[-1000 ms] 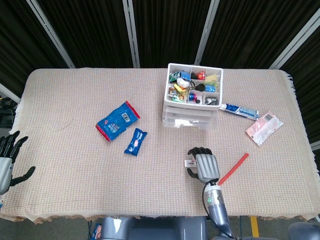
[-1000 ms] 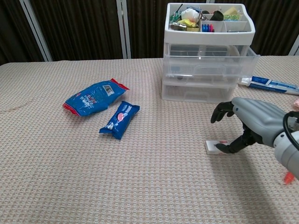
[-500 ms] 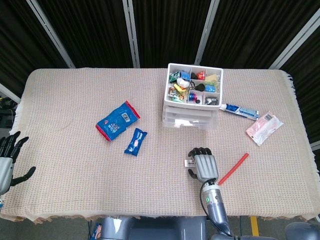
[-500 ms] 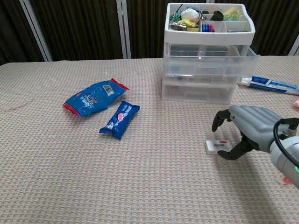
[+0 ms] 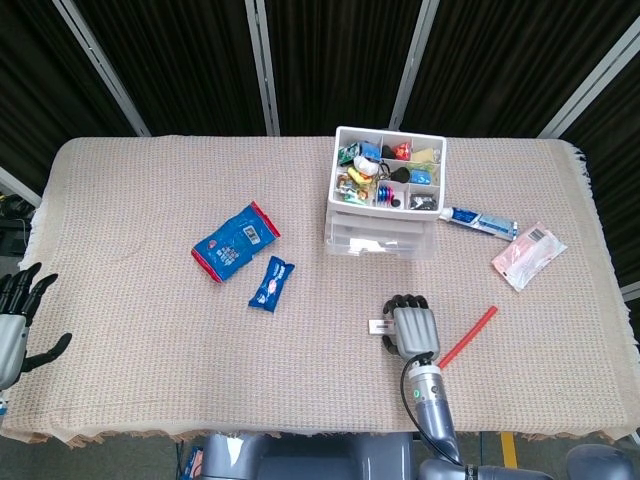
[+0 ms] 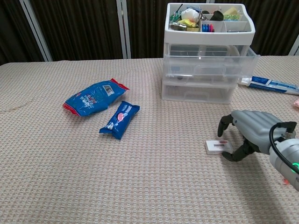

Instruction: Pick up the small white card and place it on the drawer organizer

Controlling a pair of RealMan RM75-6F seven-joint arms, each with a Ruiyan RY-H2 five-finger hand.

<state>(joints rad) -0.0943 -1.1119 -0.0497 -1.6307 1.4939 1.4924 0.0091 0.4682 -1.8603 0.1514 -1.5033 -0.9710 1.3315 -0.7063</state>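
Observation:
The small white card point(image 5: 379, 325) point(image 6: 218, 146) lies flat on the woven tablecloth, in front of the white drawer organizer point(image 5: 380, 238) point(image 6: 210, 65), whose top tray is full of small items. My right hand point(image 5: 413, 330) point(image 6: 250, 135) hovers just right of the card with its fingers arched over the card's right end. The thumb sits low beside that end, and nothing is in the hand's grasp. My left hand point(image 5: 15, 320) hangs off the table's left edge, fingers spread and holding nothing; it does not show in the chest view.
A blue snack bag point(image 5: 236, 241) point(image 6: 91, 97) and a small blue packet point(image 5: 271, 283) point(image 6: 119, 119) lie at centre left. A toothpaste tube point(image 5: 480, 222) point(image 6: 268, 84) and a pink packet point(image 5: 527, 254) lie right of the organizer. A red stick point(image 5: 468, 335) rests beside my right hand.
My right hand has moved down and slightly right, uncovering more of the card. The card has stayed flat on the cloth. The left hand has barely moved.

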